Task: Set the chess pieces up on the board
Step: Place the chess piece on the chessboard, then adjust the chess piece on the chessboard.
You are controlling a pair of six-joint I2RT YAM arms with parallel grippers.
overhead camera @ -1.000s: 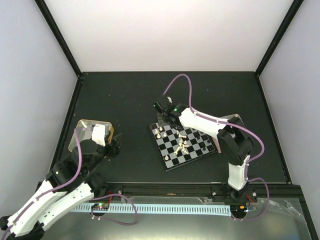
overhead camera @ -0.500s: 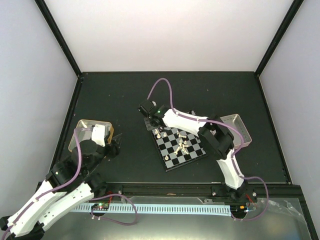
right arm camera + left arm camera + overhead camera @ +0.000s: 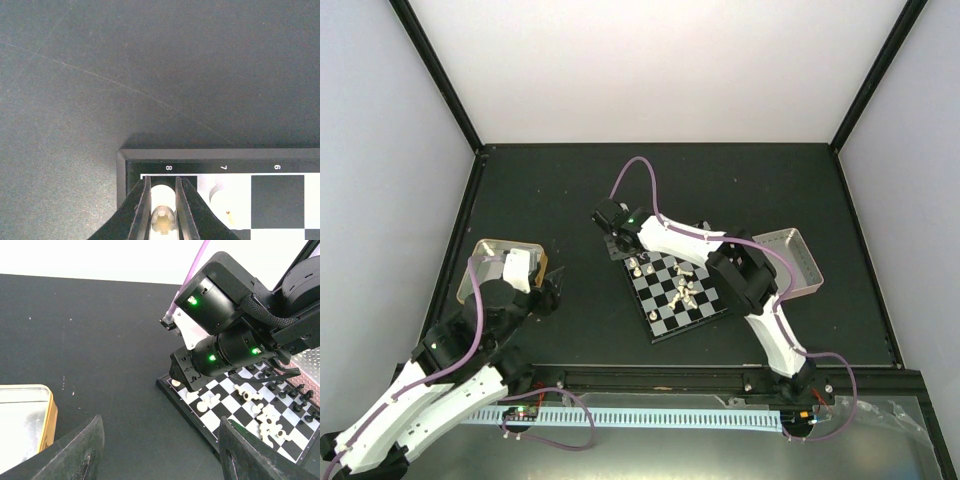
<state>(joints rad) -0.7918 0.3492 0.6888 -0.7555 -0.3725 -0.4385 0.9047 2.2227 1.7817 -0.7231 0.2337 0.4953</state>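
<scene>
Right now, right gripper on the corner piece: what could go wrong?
The right gripper pinches the cream piece over the corner square, next to the board rim: a skewed release could tip it off the board. The neighbouring piece stands close beside one finger: opening wide might knock it.

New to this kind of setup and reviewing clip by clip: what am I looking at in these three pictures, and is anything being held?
Two robot arms are bolted at the near edge of a dark table. The overhead picture shows everything; the other two come from cameras on each wrist. A small chessboard sits mid-table with tiny chess pieces, several lying in a heap. A tin lies left, a shallow tray right. The right claw is at the board's far-left corner, closed around a cream-white piece beside the rim label 8. The left claw is open, holds nothing, near the tin.
</scene>
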